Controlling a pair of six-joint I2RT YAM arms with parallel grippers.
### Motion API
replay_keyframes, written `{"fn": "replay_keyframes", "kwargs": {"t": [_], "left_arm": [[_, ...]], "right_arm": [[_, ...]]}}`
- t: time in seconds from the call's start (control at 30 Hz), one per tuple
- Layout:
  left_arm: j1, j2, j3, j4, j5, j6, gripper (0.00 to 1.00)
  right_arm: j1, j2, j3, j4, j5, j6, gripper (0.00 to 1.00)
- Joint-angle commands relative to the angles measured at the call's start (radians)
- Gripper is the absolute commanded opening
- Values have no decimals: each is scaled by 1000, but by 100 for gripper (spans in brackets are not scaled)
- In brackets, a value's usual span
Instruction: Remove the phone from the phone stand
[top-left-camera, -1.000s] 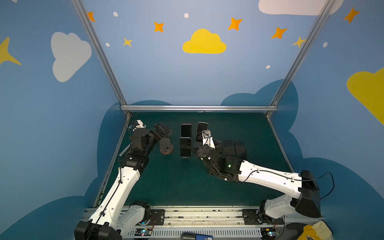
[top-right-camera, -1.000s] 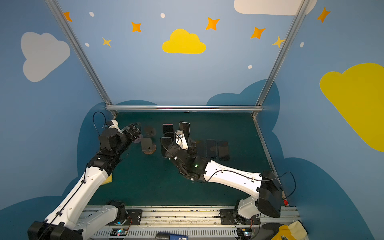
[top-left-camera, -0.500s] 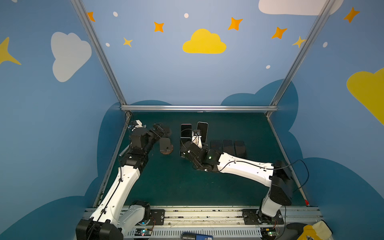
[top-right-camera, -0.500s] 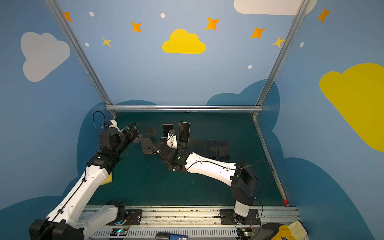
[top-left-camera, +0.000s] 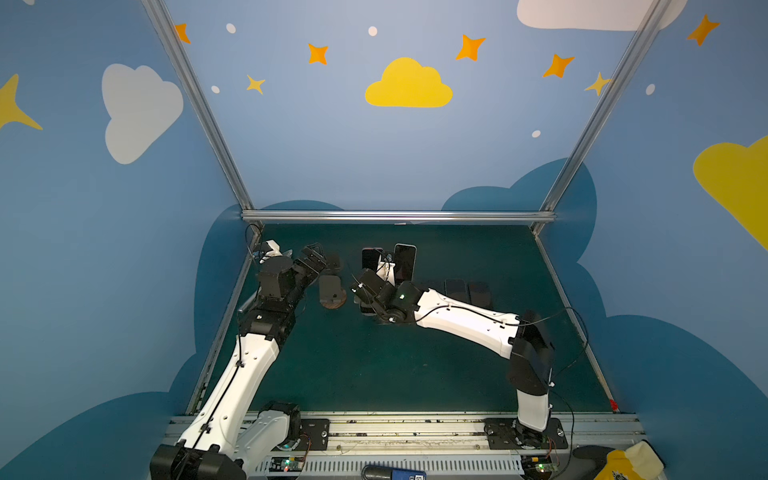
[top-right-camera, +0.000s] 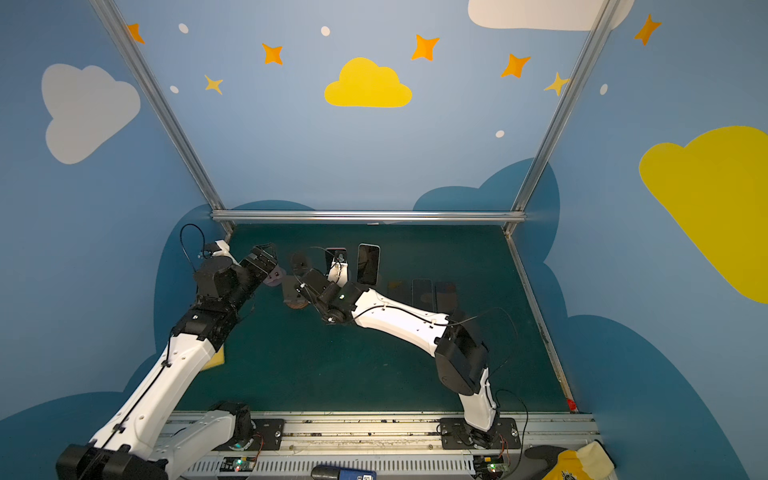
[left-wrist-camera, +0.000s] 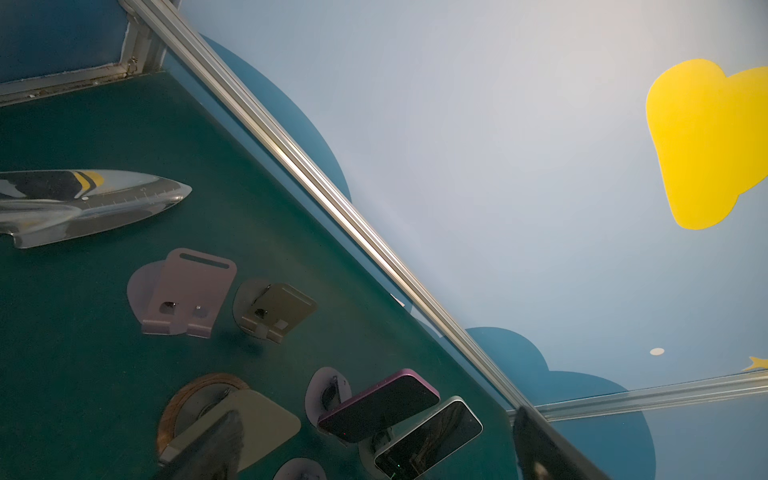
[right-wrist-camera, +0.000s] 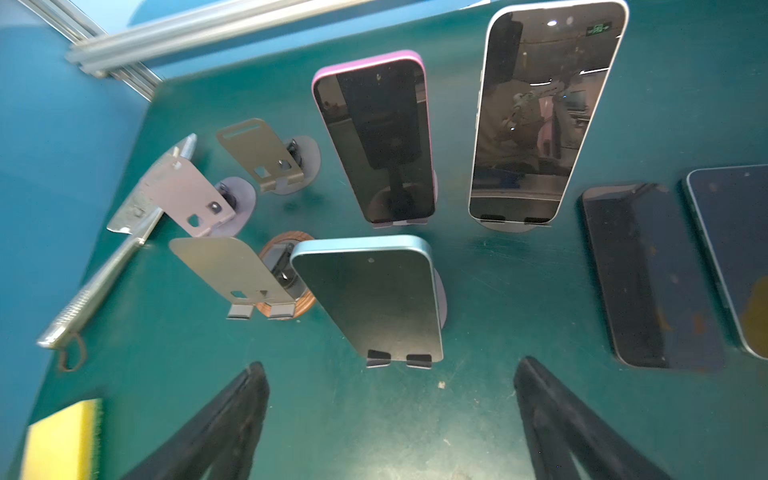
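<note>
Right gripper (right-wrist-camera: 388, 365) has swung left and now fronts the blue phone (right-wrist-camera: 374, 291), which leans untouched on its stand (right-wrist-camera: 441, 299), jaws wide and empty; left gripper (top-left-camera: 316, 255), also released, idles by bare stands (left-wrist-camera: 183, 291); grasp pending.

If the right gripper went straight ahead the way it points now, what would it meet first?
Probably the light blue phone, leaning on its stand dead ahead of the open right gripper. The pink phone stands behind it. Depth is unclear.
</note>
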Motion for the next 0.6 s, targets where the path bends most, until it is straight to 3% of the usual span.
{"fn": "replay_keyframes", "kwargs": {"t": [0.0, 0.33, 0.57], "left_arm": [[4, -8, -5, 15, -10, -4, 100], [4, -7, -6, 15, -6, -7, 100], [5, -2, -5, 15, -3, -7, 100]], "right_arm": [[-9, 34, 53, -72, 26, -20, 93], [-12, 75, 71, 25, 14, -114, 93], [-16, 102, 77, 54, 36, -108, 93]]}}
